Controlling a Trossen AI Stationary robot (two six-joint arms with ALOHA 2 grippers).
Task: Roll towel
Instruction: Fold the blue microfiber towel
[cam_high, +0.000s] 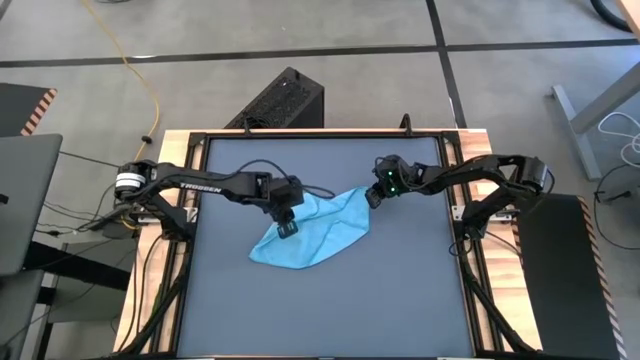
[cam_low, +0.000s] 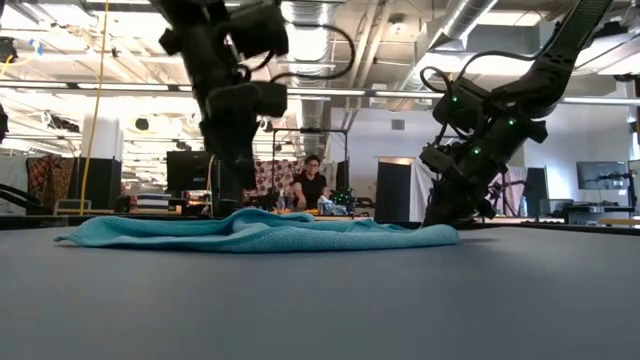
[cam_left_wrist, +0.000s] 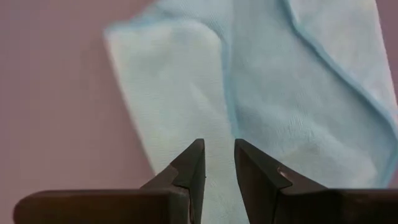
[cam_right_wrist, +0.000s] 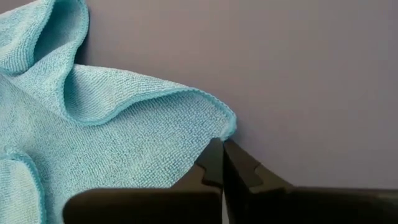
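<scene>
right gripper (cam_right_wrist: 222, 149): pinched on corner | towel (cam_right_wrist: 93, 137): rumpled | tabletop (cam_right_wrist: 298, 74)

**Crumpled blue towel on the table**

The towel (cam_high: 312, 232) is a small sky-blue cloth, plain and soft, with a fine looped weave and a slightly darker stitched hem. It lies loosely spread on the dark grey tabletop, toward the far half and near the middle from side to side, covering only a small part of the surface. Its outline is irregular, running on a slant from a rounded near-left end to a pointed far-right corner. The cloth is not flat: one part is folded over another, and near the right corner the edge rises in soft waves. From table height the towel (cam_low: 250, 230) shows as a low rumpled mound.
</scene>
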